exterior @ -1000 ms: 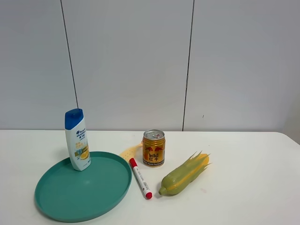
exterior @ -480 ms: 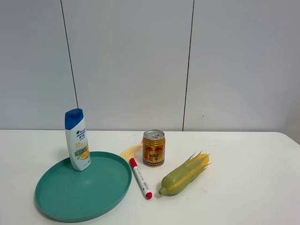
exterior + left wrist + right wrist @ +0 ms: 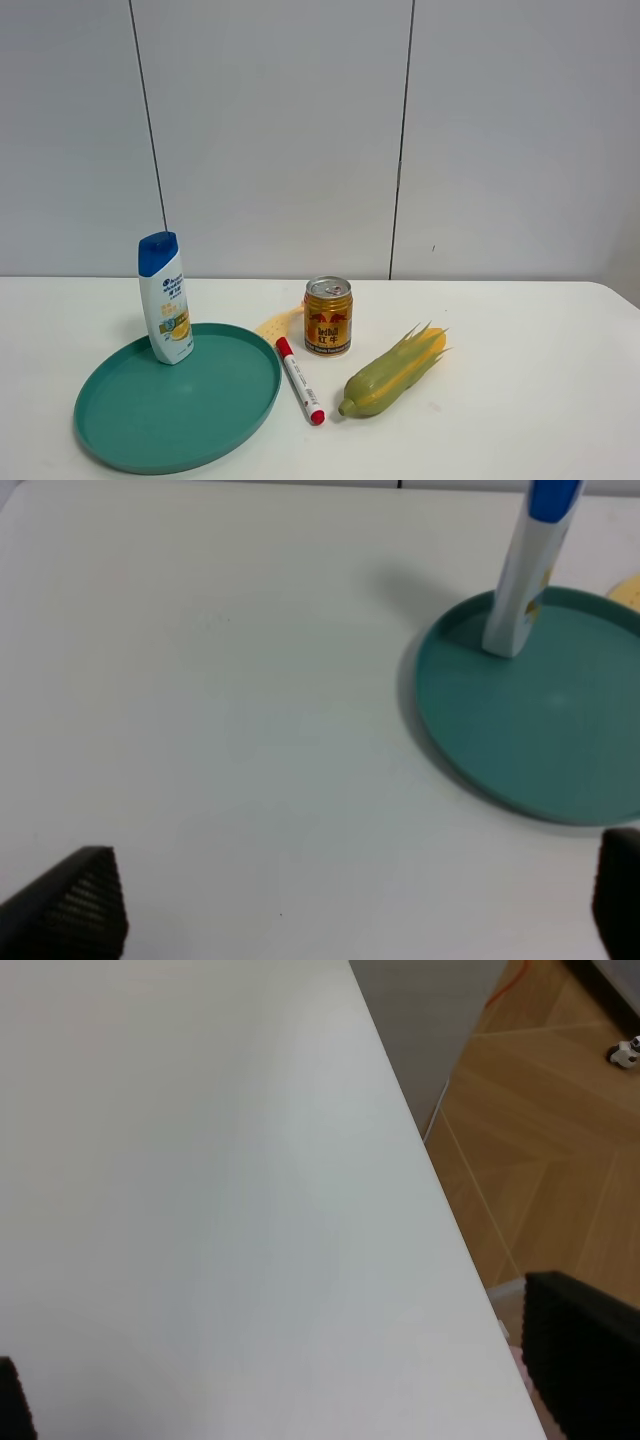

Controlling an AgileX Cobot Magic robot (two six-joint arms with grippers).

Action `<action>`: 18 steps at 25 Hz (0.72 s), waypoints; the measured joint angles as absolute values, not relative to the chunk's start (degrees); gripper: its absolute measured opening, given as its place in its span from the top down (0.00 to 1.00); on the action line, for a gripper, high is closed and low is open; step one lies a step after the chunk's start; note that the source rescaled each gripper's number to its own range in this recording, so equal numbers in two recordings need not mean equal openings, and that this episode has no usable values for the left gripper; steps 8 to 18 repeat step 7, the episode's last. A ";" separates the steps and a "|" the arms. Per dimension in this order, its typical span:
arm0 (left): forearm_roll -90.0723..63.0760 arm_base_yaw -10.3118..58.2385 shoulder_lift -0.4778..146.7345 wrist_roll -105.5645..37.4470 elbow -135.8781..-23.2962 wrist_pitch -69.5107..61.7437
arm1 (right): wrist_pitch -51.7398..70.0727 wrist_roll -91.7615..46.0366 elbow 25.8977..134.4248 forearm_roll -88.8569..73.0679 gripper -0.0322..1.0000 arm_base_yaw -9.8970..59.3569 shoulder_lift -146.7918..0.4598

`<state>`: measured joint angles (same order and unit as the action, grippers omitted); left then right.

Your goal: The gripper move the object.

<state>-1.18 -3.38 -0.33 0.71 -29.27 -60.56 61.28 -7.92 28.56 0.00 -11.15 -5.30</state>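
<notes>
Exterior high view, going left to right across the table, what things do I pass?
Shampoo bottle standing on the teal plate → red-capped marker → gold drink can → corn cob.

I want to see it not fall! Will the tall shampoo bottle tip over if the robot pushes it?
Probably yes, if pushed near the top: the shampoo bottle is tall and slim and stands upright on a narrow base. It stands just inside the teal plate, near the rim, which might catch it. Its smooth plastic looks a bit slippery.
</notes>
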 joint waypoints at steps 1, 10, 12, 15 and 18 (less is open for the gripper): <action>-1.18 -3.38 -0.33 0.71 -29.27 -60.56 | 61.28 -7.92 28.56 0.00 0.00 -11.15 -5.30; -1.18 -3.38 -0.33 0.71 -29.27 -60.56 | 61.28 -7.92 28.56 0.00 0.00 -11.15 -5.30; -1.18 -3.38 -0.33 0.71 -29.27 -60.56 | 61.28 -7.92 28.56 0.00 0.00 -11.15 -5.30; -1.18 -3.38 -0.33 0.71 -29.27 -60.56 | 61.28 -7.92 28.56 0.00 0.00 -11.15 -5.30; -1.18 -3.38 -0.33 0.71 -29.27 -60.56 | 61.28 -7.92 28.56 0.00 0.00 -11.15 -5.30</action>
